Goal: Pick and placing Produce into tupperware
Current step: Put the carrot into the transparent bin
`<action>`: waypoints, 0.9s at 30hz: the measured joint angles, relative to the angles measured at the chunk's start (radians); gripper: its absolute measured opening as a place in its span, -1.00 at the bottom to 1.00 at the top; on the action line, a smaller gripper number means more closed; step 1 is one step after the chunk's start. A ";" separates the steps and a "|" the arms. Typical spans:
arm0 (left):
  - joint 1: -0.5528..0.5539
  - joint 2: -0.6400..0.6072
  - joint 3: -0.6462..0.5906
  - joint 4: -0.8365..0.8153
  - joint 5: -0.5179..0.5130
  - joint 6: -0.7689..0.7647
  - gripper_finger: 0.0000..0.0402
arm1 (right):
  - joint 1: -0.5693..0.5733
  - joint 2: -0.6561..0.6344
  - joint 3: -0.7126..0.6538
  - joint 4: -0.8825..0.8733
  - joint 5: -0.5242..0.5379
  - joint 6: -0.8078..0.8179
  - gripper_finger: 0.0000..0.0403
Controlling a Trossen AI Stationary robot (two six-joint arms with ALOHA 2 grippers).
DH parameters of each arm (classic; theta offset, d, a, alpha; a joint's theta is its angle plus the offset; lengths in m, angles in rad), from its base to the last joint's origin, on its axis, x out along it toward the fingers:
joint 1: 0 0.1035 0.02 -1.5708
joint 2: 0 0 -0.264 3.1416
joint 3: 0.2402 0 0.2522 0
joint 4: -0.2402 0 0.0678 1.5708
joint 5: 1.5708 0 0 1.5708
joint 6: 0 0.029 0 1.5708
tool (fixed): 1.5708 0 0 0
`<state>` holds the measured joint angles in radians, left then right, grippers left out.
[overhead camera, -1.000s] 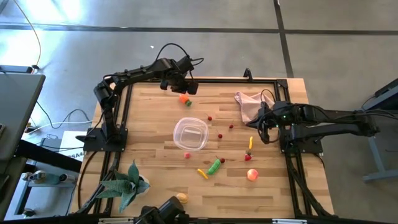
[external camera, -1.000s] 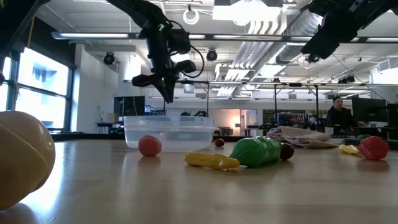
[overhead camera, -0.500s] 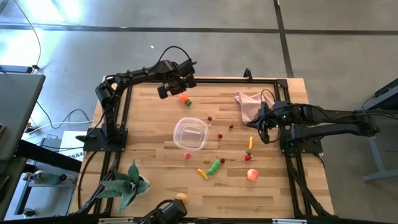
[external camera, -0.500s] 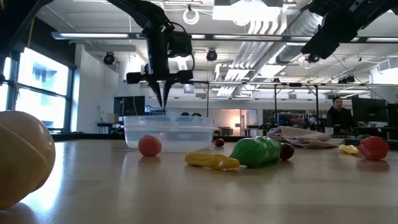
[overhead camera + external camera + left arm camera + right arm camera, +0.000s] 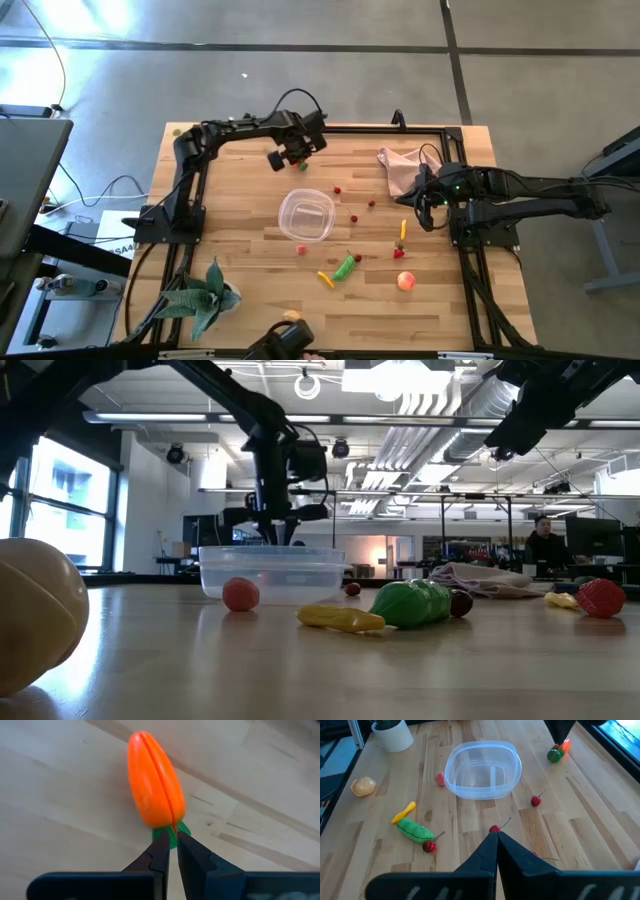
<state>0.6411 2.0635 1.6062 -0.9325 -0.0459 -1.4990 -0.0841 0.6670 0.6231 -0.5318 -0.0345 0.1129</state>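
Open-plan lab — exposed ceiling ducts (image 5: 440, 400), monitors (image 5: 600, 538), wooden table (image 5: 250, 250)

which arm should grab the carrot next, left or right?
Left, most likely. Its end effector is shut right at the green stem end of the carrot, near the tupperware. The right end effector is shut too, beside the pink cloth, across the table.

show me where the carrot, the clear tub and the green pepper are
carrot (image 5: 152, 782), left wrist view, middle of its orange body
clear tub (image 5: 454, 759), right wrist view, on its whitish rim
green pepper (image 5: 412, 604), low view, middle of its green body
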 joint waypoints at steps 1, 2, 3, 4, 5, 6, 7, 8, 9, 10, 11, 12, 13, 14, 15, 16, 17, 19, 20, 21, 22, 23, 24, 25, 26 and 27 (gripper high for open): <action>0.000 0.002 0.000 0.001 0.005 -0.002 -0.87 | 0.000 0.000 0.000 0.000 0.000 0.002 -1.00; 0.000 0.004 0.000 0.003 0.006 -0.006 -0.87 | 0.000 0.000 0.000 0.000 0.000 0.002 -1.00; 0.000 0.005 0.000 0.008 0.004 -0.010 -0.87 | 0.000 0.000 0.000 0.000 0.000 0.001 -1.00; 0.000 0.006 0.000 0.009 0.003 -0.011 -0.87 | 0.000 0.000 0.000 0.000 0.000 0.000 -1.00; 0.000 0.007 0.000 0.008 -0.001 -0.016 -0.87 | 0.000 0.000 0.000 0.000 0.000 0.000 -1.00; 0.000 0.007 0.000 0.009 -0.008 -0.017 -0.87 | 0.000 0.000 0.000 0.000 0.000 0.002 -1.00; 0.000 0.007 0.000 0.008 -0.017 -0.020 -0.87 | 0.000 0.000 0.000 0.000 0.000 0.001 -1.00; 0.000 0.007 0.000 0.006 -0.027 -0.022 -0.87 | 0.000 0.000 0.000 0.000 0.000 0.001 -1.00; 0.000 0.007 0.000 0.001 -0.037 -0.027 -0.87 | 0.000 0.000 0.000 0.000 0.000 0.000 -1.00; 0.000 0.007 0.000 -0.003 -0.046 -0.031 -0.87 | 0.000 0.000 0.000 0.000 0.000 0.000 -1.00; 0.000 0.007 0.000 -0.003 -0.053 -0.032 -0.87 | 0.000 0.000 0.000 -0.001 0.000 0.002 -1.00; 0.000 0.007 0.000 -0.003 -0.057 -0.032 -0.87 | 0.000 0.000 0.000 -0.001 0.000 0.001 -1.00; 0.000 0.007 0.000 -0.003 -0.057 -0.032 -0.87 | 0.000 0.000 0.000 -0.001 0.000 0.001 -1.00; 0.000 0.007 0.000 -0.003 -0.058 -0.032 -0.86 | 0.000 0.000 0.000 -0.001 0.000 0.000 -1.00; 0.000 0.007 0.000 -0.003 -0.059 -0.032 -0.83 | 0.000 0.000 0.000 -0.001 0.000 0.001 -1.00; 0.000 0.007 0.000 -0.003 -0.060 -0.032 -0.80 | 0.000 0.000 0.000 -0.002 0.000 0.002 -1.00; 0.000 0.007 0.000 -0.004 -0.065 -0.031 -0.76 | 0.000 0.000 0.000 -0.002 0.000 0.001 -1.00; 0.000 0.007 0.000 -0.010 -0.088 -0.033 -0.65 | 0.000 0.000 0.000 -0.002 0.000 0.000 -1.00; 0.000 0.007 0.000 -0.014 -0.098 -0.042 -0.60 | 0.000 0.000 0.000 -0.003 0.000 0.001 -1.00; 0.000 0.007 0.000 -0.014 -0.103 -0.048 -0.55 | 0.000 0.000 0.000 -0.002 0.000 0.002 -1.00; 0.000 0.007 0.000 -0.015 -0.105 -0.053 -0.50 | 0.000 0.000 0.000 -0.003 0.000 0.001 -1.00; 0.000 0.007 0.000 -0.019 -0.105 -0.060 -0.45 | 0.000 0.000 0.000 -0.002 0.000 0.000 -1.00; 0.000 0.007 0.000 -0.023 -0.105 -0.068 -0.40 | 0.000 0.000 0.000 -0.003 0.000 0.000 -1.00; 0.000 0.007 0.000 -0.023 -0.107 -0.076 -0.36 | 0.000 0.000 0.000 -0.002 0.000 0.001 -1.00; 0.000 0.007 0.000 -0.023 -0.111 -0.083 -0.32 | 0.000 0.000 0.000 -0.002 0.000 0.001 -1.00; 0.000 0.007 0.000 -0.022 -0.116 -0.089 -0.28 | 0.000 0.000 0.000 -0.002 0.000 0.001 -1.00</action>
<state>0.6415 2.0701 1.6066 -0.9543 -0.1620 -1.5884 -0.0841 0.6670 0.6231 -0.5343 -0.0341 0.1136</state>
